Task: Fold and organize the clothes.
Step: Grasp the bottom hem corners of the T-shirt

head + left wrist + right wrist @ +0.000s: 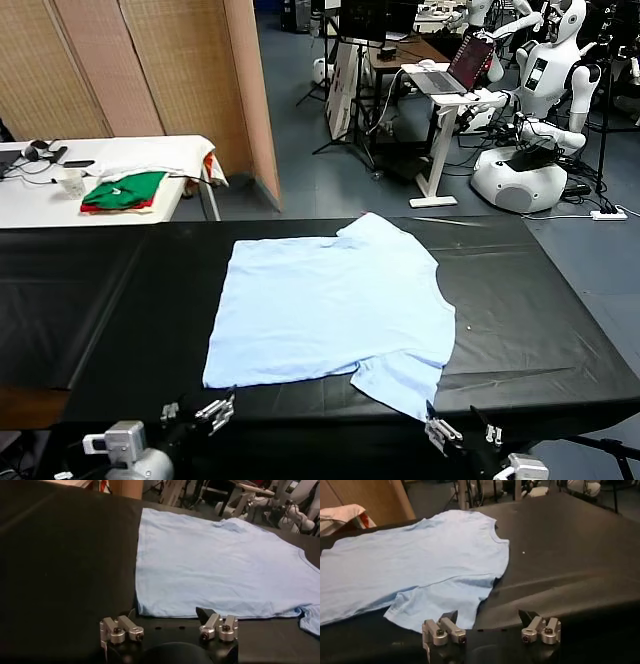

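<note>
Black table (560,320): long surface spanning the head view, covered in dark sheeting with slight wrinkles near the front right edge.

Pale blue T-shirt (335,305): spread flat at the middle of the black table, unfolded. One sleeve pointing toward the far edge, the other (400,380) lying at the near edge, just ahead of the right gripper. Neckline toward the robot's right side. Also visible in the left wrist view (215,565) and the right wrist view (415,565). No lettering discernible on the upward face.

White side table (120,165): beyond the black table, to the far left, carrying the green-and-red folded garments (125,190).

Left gripper (195,412): parked at the near edge of the black table, just short of the shirt's near left corner, apart from the fabric. Jaws spread wide, nothing between them; same seen in its own wrist view (168,629).

Right gripper (462,436): parked at the near edge, just beside the near sleeve, not touching it. Jaws spread wide, holding nothing; confirmed in its own wrist view (491,629).
</note>
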